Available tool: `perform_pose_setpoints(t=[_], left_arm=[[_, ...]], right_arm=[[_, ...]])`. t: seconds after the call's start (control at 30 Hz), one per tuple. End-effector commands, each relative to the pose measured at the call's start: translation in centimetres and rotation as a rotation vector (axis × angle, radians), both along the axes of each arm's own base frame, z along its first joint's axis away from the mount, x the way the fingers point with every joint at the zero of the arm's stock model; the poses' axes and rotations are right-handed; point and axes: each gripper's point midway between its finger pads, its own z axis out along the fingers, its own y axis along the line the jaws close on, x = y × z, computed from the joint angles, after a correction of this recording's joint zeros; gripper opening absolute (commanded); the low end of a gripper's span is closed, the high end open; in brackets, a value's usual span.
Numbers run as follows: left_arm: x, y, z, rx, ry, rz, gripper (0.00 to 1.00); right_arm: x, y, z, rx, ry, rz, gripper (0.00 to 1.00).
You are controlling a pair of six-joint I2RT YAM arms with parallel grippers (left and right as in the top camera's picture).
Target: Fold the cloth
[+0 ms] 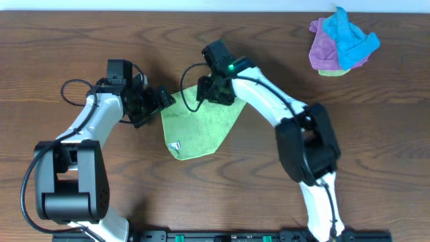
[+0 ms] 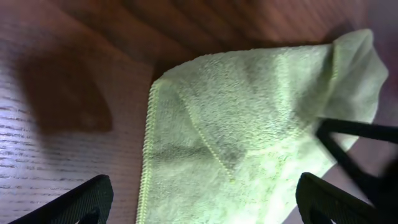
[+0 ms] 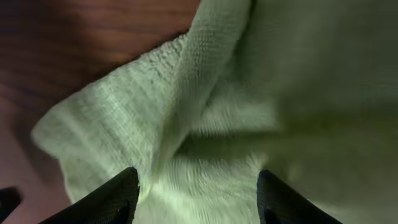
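The left gripper (image 2: 202,202) has its jaws spread wide and empty, hanging over the stitched edge of the lime-green terry cloth (image 1: 198,128). The right gripper (image 3: 199,193) has its jaws set narrower, with cloth bunched up between them; whether they truly pinch it I cannot tell. The cloth lies between the two arms on the brown wooden tabletop (image 1: 80,40), drawn into a lopsided wedge, its small white tag (image 1: 176,145) at the lower left edge. To my eye the first fold is under way. The next move calls for a sure grip on the corner by the right gripper, which would then be carried across and laid flush on the opposite hem. A heap of purple and blue cloths (image 1: 342,44) sits well apart.
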Motion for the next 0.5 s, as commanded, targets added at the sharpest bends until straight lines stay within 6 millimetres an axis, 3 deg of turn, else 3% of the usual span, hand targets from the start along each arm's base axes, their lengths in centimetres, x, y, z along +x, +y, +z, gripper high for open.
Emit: perform_pose_setpoints(t=[0.0,0.27,0.47], left_arm=[[1.5,0.0,3.2,-0.008,-0.093,-0.025,0.95],[2.2,1.2,7.3,0.051,-0.197,-0.022,0.96],[2.1,2.3,8.1,0.058,-0.210,0.005,0.96]], right_arm=[[-0.8,1.7,-0.6,0.066,0.046,0.005,0.60],[0.1,3.1,-0.6,0.123,0.023,-0.015,0.58],[0.4,3.8,-0.4,0.139,-0.001,-0.010,0.54]])
